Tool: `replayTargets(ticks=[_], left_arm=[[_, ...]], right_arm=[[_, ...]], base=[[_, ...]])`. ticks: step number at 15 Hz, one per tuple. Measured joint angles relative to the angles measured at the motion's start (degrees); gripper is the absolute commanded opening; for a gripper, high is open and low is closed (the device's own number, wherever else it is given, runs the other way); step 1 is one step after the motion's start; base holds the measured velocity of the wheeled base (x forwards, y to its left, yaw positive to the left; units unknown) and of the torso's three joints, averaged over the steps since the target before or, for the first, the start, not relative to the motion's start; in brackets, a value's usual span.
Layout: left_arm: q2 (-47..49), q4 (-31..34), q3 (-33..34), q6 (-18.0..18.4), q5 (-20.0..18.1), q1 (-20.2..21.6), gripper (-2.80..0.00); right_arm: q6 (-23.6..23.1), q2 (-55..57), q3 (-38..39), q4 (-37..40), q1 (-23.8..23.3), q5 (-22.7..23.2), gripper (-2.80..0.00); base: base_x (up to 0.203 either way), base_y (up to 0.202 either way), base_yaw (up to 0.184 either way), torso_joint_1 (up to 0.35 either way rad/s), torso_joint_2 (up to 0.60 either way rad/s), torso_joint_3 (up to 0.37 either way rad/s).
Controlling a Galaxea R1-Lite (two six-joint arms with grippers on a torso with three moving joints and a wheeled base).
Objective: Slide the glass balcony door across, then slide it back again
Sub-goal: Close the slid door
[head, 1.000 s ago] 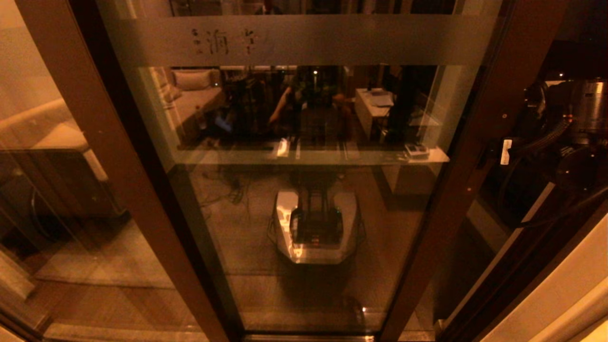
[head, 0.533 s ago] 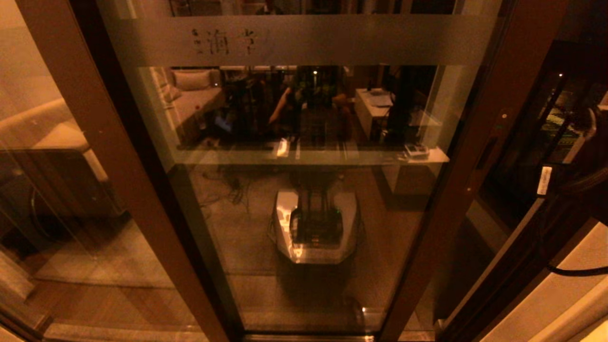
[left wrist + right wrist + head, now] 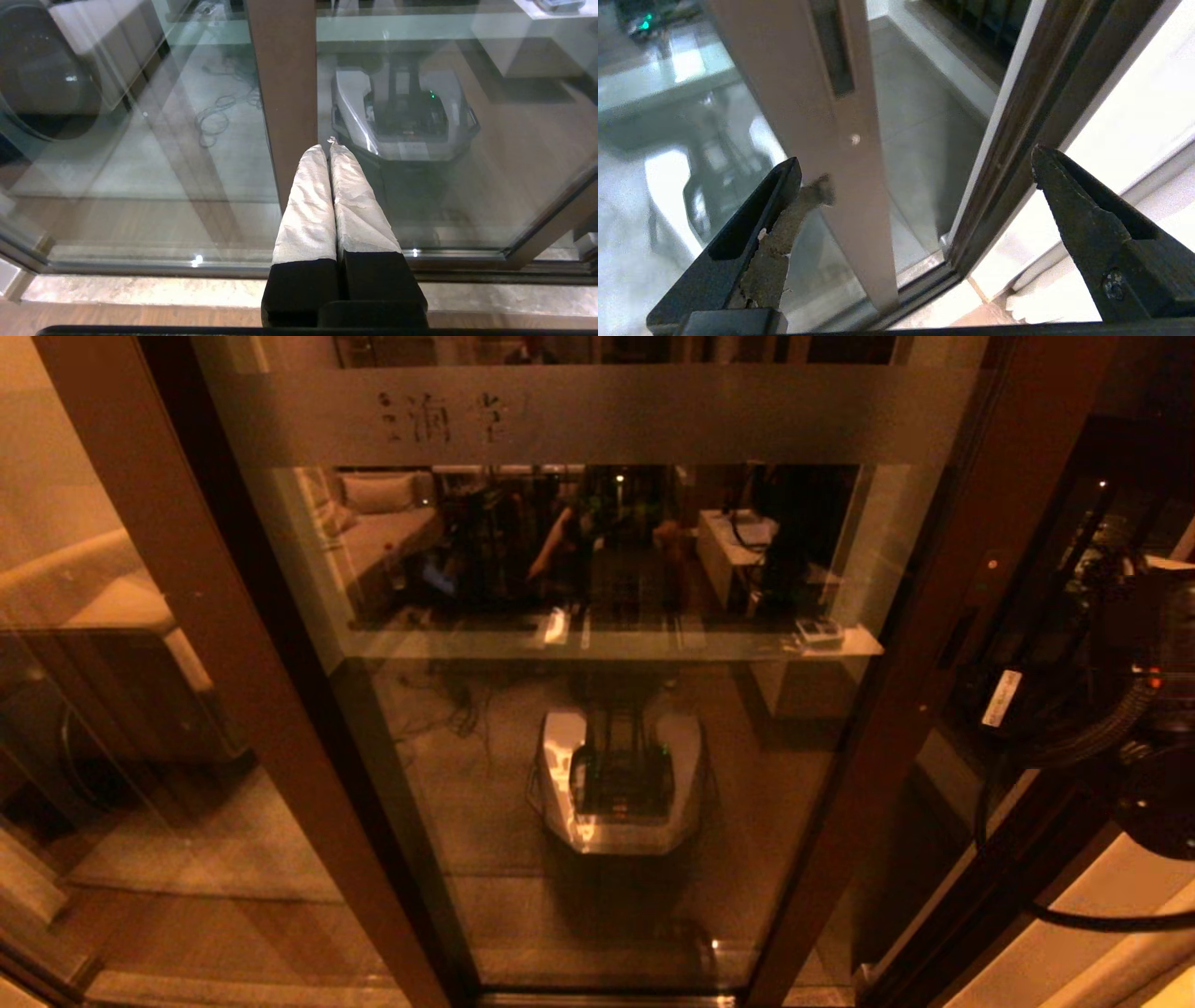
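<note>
Presently the tall glass balcony door [image 3: 597, 709], a reflective pane in a dark brown frame with a frosted band, is seen drawn nearly across, a narrow gap being left beside its right stile. The right pincer [image 3: 920, 196] is held spread wide before that stile, nothing being grasped. The left pincer [image 3: 329, 154] is kept clenched and empty, facing the door's left stile. Should the recessed handle slot [image 3: 833, 51] be missed, the fingers could skid off the smooth stile.
</note>
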Motion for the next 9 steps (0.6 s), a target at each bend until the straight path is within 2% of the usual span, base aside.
replayTargets(ticks=[5,9], left_arm=[[0.0,0.0,0.0,0.0,0.0,0.0,-2.80],[0.0,0.0,0.0,0.0,0.0,0.0,-2.80]], right_arm=[[-3.3,7.9,-8.5,-0.4,-7.7,-0.3,0.00],[-4.3,11.0,-10.4,-0.3,-9.5,0.0,0.00]], base=[[0.000,0.000,0.000,0.000,0.00,0.000],[0.000,0.000,0.000,0.000,0.00,0.000]])
